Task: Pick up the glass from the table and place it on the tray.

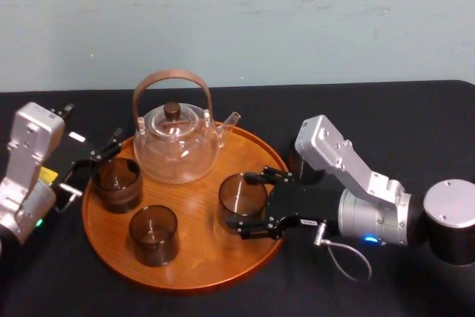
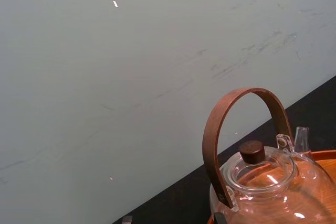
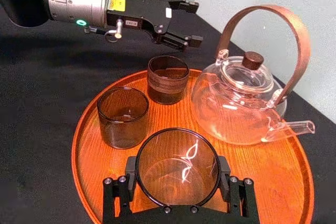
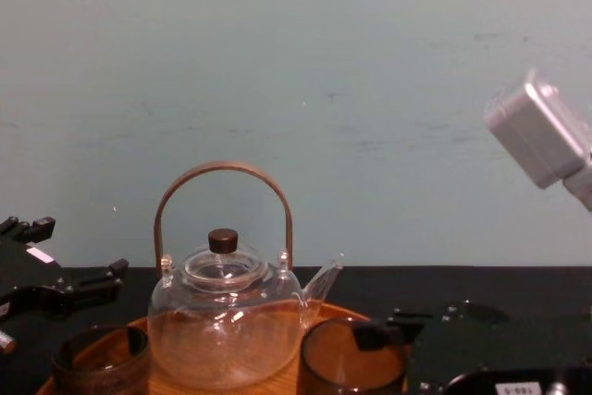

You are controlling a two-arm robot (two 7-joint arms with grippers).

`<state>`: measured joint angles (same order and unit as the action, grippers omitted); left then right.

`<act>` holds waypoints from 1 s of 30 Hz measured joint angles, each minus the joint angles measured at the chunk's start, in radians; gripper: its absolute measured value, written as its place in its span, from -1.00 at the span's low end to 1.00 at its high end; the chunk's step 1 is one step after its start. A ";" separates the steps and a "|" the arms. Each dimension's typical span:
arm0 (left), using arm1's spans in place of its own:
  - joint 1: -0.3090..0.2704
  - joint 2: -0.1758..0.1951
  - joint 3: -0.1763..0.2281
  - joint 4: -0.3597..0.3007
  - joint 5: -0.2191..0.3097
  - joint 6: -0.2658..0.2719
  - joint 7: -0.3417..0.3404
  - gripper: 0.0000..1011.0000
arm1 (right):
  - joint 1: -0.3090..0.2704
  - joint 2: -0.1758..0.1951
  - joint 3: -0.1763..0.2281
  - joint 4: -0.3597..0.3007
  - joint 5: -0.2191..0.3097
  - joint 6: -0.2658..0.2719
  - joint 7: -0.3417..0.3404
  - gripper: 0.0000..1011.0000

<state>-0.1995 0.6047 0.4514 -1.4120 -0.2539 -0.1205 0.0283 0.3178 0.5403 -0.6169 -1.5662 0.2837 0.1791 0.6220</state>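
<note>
Jaws of the right gripper (image 1: pixel 246 206) closed on the glass (image 1: pixel 239 195) — one black finger (image 3: pixel 116 196) against each side of its wall, mouth of the glass facing up. Glass upright inside the tray (image 1: pixel 194 284), on the right-hand part, near the rim there; base on the wood or just clear of it — cannot tell. Just beyond it, at the back of the tray, the teapot (image 1: pixel 177 145), spout toward the right. On the tray's left half, two more dark glasses: one (image 1: pixel 117 183) by the left rim, another (image 1: pixel 154 235) nearer the front, both apart from the held one. Behind the jaws, the silver right arm (image 1: pixel 349 165), reaching in from the right over the black worktop (image 1: pixel 415 124). Left gripper (image 3: pixel 193 23) at the tray's left edge, beside the glass by the rim, jaws parted and empty.
</note>
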 joint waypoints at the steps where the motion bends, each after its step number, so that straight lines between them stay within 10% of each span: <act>1: 0.000 0.000 0.000 0.000 0.000 0.000 0.000 0.98 | 0.001 -0.002 -0.002 0.004 0.000 -0.001 0.001 0.80; 30: 0.000 0.000 0.000 0.000 0.000 0.000 0.000 0.98 | 0.011 -0.060 -0.044 0.113 -0.025 -0.056 0.007 0.80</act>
<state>-0.1995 0.6047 0.4514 -1.4120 -0.2539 -0.1205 0.0282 0.3289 0.4805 -0.6607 -1.4535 0.2586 0.1232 0.6290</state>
